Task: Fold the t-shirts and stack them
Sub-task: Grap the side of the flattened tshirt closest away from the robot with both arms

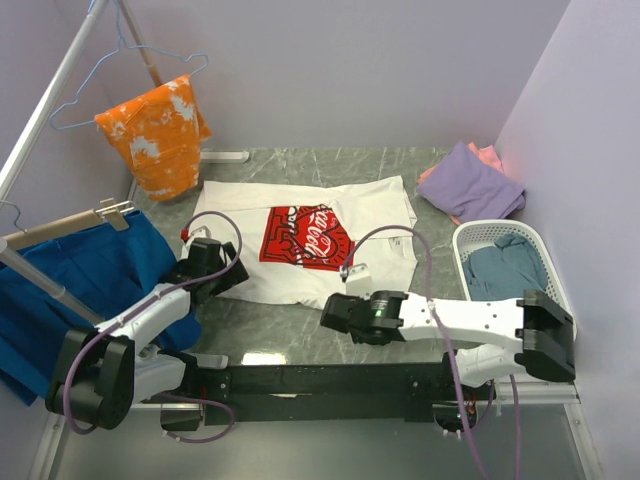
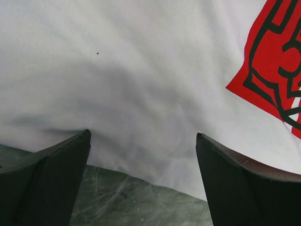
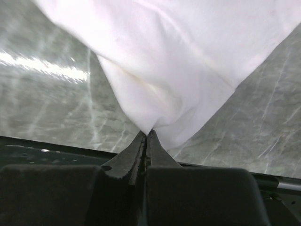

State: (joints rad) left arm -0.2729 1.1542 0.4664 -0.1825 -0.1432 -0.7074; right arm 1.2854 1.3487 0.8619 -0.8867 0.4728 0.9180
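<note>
First fold barely begun

White cotton t-shirt with red square print lies spread ahead of both pincers: right pincer clamped on its near hem, left pincer gaping over it. Purple tee, salmon-pink tee and grey-blue tee (off to the right pincer's right) await folding.

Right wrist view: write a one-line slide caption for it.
Right gripper shut on a bunched edge of the white cloth t-shirt, over the grey-green marbled table.

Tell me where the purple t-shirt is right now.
In the top external view, the purple t-shirt lies at the far right of the table, on top of the salmon-pink t-shirt and just beyond the white basket.
</note>
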